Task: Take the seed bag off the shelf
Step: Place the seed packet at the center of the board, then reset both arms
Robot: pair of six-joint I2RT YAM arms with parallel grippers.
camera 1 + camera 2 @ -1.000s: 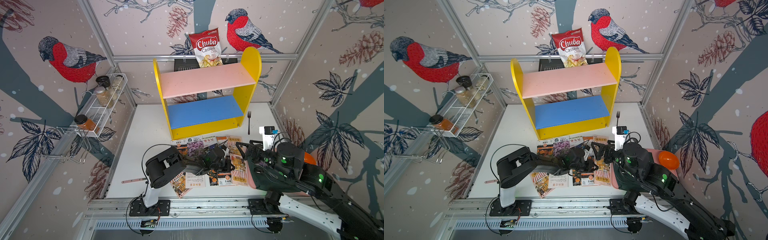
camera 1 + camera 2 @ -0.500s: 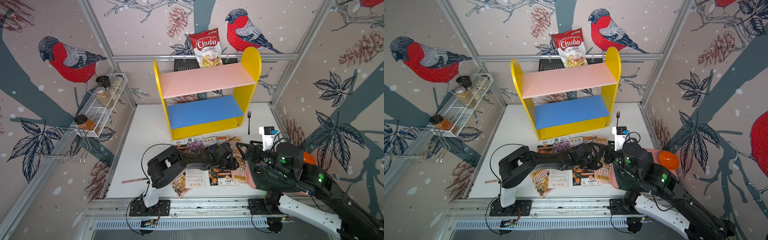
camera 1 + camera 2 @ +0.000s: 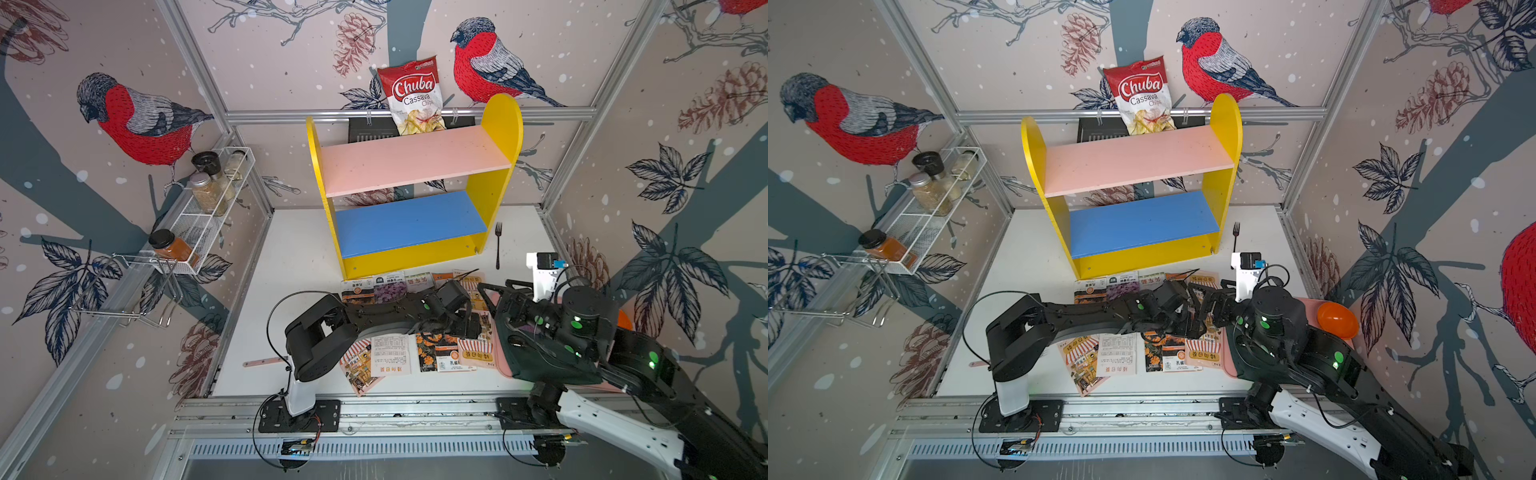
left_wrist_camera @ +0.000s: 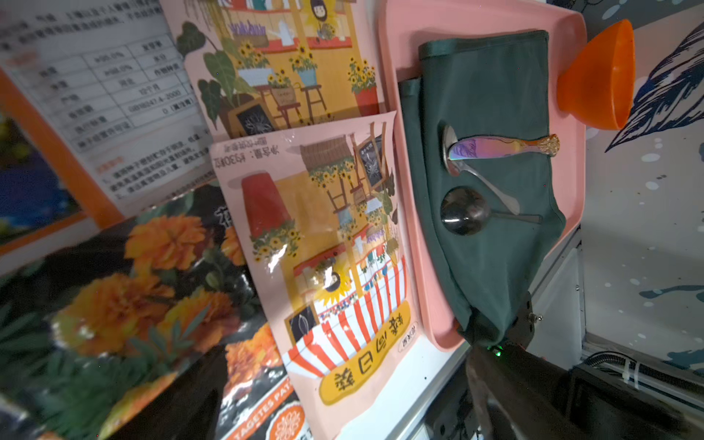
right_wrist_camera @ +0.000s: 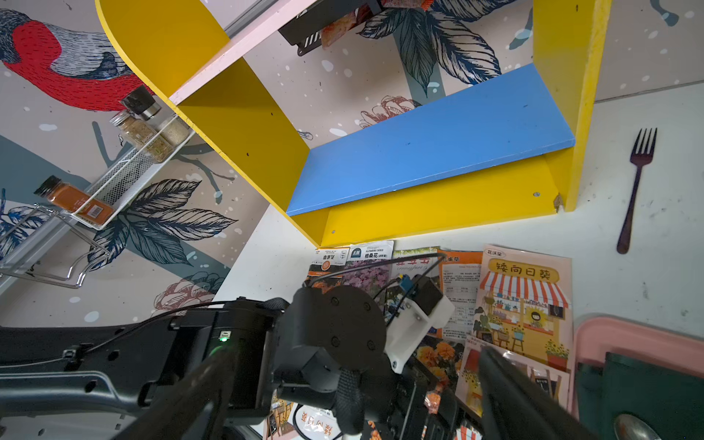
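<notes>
Now the seed bag (image 4: 324,247) lies flat on the table (image 3: 299,249) among other packets (image 3: 390,353), in front of the shelf (image 3: 415,160) and just beside the pink tray (image 4: 571,114). The left jaws hang wide open over it; the right jaws, near, are open too, gripping nothing.

The whole cell is seen in both top views from high above its front edge, looking down toward the back wall, with the yellow two-tier shelf with pink upper and blue lower boards (image 3: 415,160) (image 3: 1133,166) at centre. From the left wrist, the printed paper seed packets (image 4: 327,259) and the pink plastic tray (image 4: 400,38) are viewed at close range. From the right wrist, low down, the shelf (image 5: 438,148) is faced from its front; packets (image 5: 525,301) and tray (image 5: 640,339) are shared with the left wrist view.
</notes>
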